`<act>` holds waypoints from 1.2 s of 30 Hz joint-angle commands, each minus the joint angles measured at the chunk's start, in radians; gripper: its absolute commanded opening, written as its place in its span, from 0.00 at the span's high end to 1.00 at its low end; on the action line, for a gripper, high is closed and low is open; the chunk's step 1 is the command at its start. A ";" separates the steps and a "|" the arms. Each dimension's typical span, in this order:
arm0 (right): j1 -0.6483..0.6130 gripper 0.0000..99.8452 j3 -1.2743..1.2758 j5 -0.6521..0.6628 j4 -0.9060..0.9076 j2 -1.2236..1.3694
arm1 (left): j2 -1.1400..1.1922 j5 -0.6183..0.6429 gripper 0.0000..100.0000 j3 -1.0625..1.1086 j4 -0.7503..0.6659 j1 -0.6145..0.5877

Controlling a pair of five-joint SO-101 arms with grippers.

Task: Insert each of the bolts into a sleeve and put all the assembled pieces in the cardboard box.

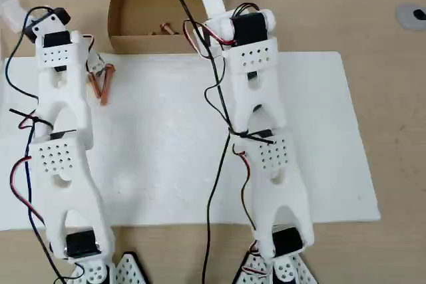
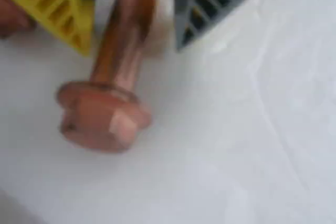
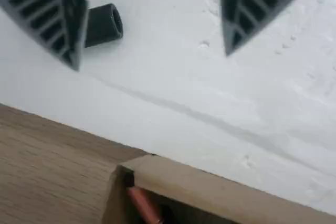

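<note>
Left claw (image 2: 131, 48) is partly open around a bolt (image 2: 105, 116), the shank lying loose between its yellow and grey fingers. The flanged head sticks out past the tips, low over the white mat (image 1: 160, 144). A second bolt (image 2: 10, 17) lies just past the yellow finger, blurry. Right claw (image 3: 152, 56) is spread wide and holds nothing, hanging over the mat's far edge right by the box (image 1: 114, 11). A black sleeve (image 3: 104, 23) lies on its side on the mat, inside that gap and tucked just beside one finger. The box sits on the wooden table (image 1: 386, 98) against the mat's far edge, with copper pieces (image 1: 164, 29) in it; whether those have sleeves on is too small to tell
</note>
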 commanded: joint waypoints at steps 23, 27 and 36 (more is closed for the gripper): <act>0.002 0.79 -0.007 0.006 0.020 -0.093 | -0.016 -0.002 0.99 -0.077 0.046 -0.029; 0.002 0.79 -0.007 0.003 0.020 -0.094 | -0.016 -0.038 0.99 -0.213 0.180 -0.034; 0.007 0.79 0.074 -0.135 0.021 -0.266 | -0.031 -0.150 1.00 -0.769 0.474 -0.049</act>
